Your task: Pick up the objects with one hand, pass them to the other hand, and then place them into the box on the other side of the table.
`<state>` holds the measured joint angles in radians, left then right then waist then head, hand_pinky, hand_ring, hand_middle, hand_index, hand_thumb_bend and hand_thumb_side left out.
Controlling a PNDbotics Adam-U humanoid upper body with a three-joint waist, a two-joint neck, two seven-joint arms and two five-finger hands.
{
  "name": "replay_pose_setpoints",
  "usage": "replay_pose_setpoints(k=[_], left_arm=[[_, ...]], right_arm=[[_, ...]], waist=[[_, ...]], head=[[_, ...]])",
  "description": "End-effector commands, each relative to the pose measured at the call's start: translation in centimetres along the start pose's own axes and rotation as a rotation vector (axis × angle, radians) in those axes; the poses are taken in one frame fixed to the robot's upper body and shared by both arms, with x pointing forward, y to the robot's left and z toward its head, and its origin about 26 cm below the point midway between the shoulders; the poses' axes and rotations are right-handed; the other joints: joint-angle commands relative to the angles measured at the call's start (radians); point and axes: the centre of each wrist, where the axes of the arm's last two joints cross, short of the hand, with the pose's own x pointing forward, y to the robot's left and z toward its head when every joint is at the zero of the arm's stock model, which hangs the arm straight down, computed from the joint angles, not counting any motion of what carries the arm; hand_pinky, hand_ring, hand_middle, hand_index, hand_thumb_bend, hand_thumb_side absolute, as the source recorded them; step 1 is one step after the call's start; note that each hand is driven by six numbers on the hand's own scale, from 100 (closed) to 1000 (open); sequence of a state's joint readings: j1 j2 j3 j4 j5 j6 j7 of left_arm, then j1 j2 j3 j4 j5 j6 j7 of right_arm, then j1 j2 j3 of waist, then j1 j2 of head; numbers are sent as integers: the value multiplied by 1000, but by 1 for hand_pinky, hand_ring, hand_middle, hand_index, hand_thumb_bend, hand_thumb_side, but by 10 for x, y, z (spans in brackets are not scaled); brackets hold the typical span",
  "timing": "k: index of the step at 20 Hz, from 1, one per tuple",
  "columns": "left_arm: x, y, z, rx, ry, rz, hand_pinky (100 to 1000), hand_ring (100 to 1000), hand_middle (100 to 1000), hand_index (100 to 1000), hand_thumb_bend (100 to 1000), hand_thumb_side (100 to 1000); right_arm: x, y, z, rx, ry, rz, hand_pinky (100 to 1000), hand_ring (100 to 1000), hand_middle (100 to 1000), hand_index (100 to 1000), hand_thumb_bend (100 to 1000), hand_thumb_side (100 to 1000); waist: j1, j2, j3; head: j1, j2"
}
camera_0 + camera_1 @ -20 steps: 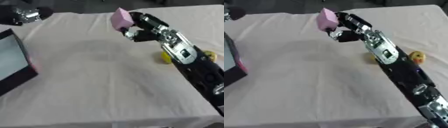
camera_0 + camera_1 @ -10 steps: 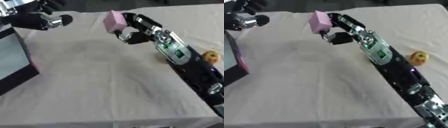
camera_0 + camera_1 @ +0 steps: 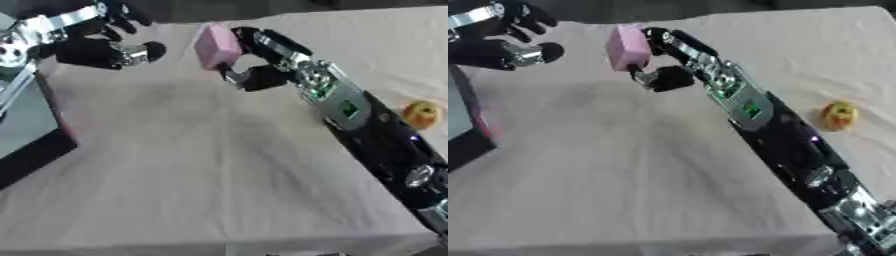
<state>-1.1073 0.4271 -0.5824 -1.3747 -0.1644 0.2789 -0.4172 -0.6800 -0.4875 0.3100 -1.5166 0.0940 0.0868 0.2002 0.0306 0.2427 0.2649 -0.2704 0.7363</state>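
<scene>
Left eye view shows the pink block (image 3: pixel 215 45) held up above the table's far edge, near its middle, pinched between the fingers and thumb of the right hand (image 3: pixel 256 59), whose arm stretches in from the near right corner across the cloth. Just to the block's left, apart from it, the left hand (image 3: pixel 103 47) hangs over the far left corner with its fingers spread and relaxed, holding nothing. Below that hand, at the table's left edge, stands the dark box (image 3: pixel 28 131) with its pale inside showing. A small yellow and orange object (image 3: pixel 839 115) lies on the table (image 3: pixel 201 165) near the right edge, beside the right arm.
</scene>
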Motion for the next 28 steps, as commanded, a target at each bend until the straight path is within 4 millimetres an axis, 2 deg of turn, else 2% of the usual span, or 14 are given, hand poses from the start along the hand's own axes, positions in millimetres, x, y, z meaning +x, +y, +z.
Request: replay_pose_setpoints(k=[1, 10, 16, 20, 28], left_arm=[[5, 6, -6, 30, -3, -37, 863, 880, 883, 866, 452, 587], [8, -5, -21, 48, -31, -75, 866, 884, 881, 856, 533, 553], [13, -12, -28, 36, -57, -93, 869, 886, 876, 849, 597, 556], [17, -14, -31, 62, -66, -104, 865, 882, 867, 839, 613, 548], [18, -18, -34, 111, -52, -118, 854, 871, 847, 829, 612, 559]], right_arm=[[12, -6, -5, -5, -22, 40, 899, 803, 477, 516, 100, 193], [22, -3, -12, 18, -30, 75, 892, 805, 465, 509, 100, 174], [26, -1, -15, 35, -35, 86, 892, 806, 463, 507, 100, 173], [30, -1, -17, 36, -42, 89, 891, 805, 461, 506, 100, 170], [30, -1, -17, 37, -40, 90, 890, 802, 457, 503, 100, 170]], waist=[[2, -14, 0], [5, -5, 0], [5, 0, 2], [6, 3, 2], [7, 5, 2]], head=[[3, -7], [-4, -11], [-1, -31], [-2, -45], [-5, -46]])
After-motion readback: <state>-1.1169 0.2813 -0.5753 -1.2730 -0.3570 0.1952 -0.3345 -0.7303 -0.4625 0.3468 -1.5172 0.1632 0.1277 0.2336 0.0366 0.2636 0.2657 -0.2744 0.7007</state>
